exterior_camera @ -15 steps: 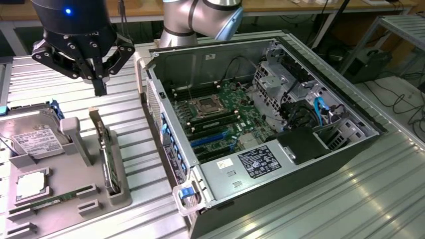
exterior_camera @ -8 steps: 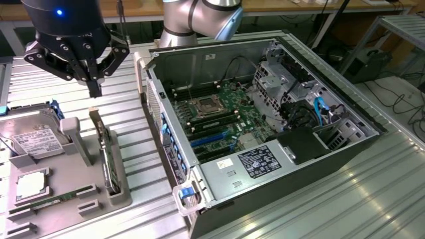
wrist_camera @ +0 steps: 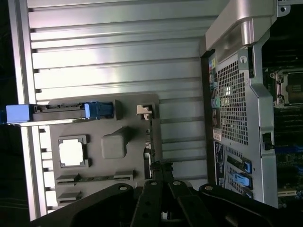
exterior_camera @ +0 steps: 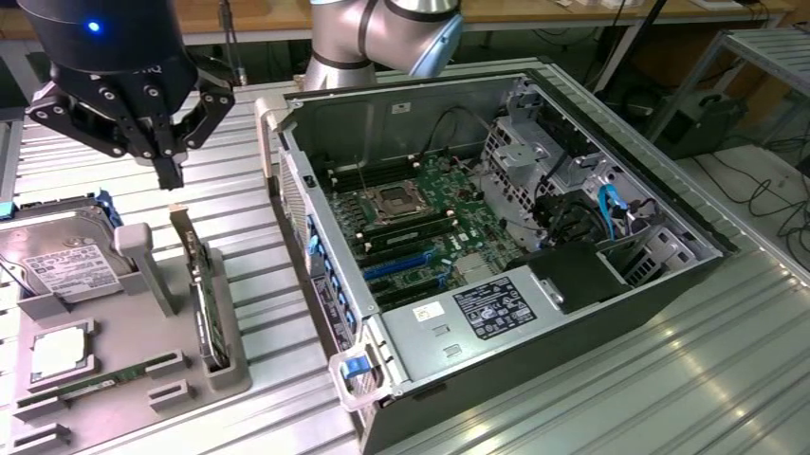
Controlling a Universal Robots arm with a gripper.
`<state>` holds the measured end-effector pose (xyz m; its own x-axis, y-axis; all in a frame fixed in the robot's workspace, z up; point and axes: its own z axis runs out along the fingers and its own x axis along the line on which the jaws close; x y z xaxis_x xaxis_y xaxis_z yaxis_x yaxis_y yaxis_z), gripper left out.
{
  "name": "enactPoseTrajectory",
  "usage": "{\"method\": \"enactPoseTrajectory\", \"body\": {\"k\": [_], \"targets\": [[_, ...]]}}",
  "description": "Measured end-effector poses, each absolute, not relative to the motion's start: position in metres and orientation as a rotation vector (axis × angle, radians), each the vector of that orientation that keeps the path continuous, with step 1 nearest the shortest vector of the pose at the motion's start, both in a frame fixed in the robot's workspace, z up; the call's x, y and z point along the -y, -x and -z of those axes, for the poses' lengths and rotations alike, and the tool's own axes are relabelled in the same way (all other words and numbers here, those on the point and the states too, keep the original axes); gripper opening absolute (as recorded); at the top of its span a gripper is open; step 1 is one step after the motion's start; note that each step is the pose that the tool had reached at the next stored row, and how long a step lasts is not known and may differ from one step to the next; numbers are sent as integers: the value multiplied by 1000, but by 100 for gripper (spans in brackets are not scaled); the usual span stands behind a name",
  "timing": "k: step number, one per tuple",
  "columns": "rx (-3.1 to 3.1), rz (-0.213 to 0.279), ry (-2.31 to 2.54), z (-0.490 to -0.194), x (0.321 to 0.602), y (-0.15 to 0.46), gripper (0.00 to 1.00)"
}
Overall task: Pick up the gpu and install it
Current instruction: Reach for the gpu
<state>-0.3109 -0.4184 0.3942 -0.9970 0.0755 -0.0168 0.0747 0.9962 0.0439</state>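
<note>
The gpu (exterior_camera: 197, 289) stands on edge in a slot of the grey holder tray (exterior_camera: 133, 365) at the exterior view's left, its silver bracket end (exterior_camera: 180, 220) pointing up and away. My black gripper (exterior_camera: 170, 178) hangs shut just above that bracket end, holding nothing. In the wrist view the fingertips (wrist_camera: 161, 166) meet over the thin edge of the gpu (wrist_camera: 148, 142), with its bracket (wrist_camera: 144, 110) beyond them. The open computer case (exterior_camera: 506, 237) lies to the right, its motherboard (exterior_camera: 418, 223) and blue card slots (exterior_camera: 398, 265) exposed.
On the tray also sit a silver hard drive (exterior_camera: 57, 261) with blue rails, a processor chip (exterior_camera: 57, 351) and a green memory stick (exterior_camera: 82, 387). The case's rear wall (wrist_camera: 236, 104) stands close beside the tray. Ribbed metal tabletop (exterior_camera: 633, 379) surrounds everything.
</note>
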Motion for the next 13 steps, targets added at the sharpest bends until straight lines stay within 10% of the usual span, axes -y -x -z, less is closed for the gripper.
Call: {"method": "enactPoseTrajectory", "body": {"k": [13], "targets": [[-3121,-67,-112,-393,436,321,11]]}}
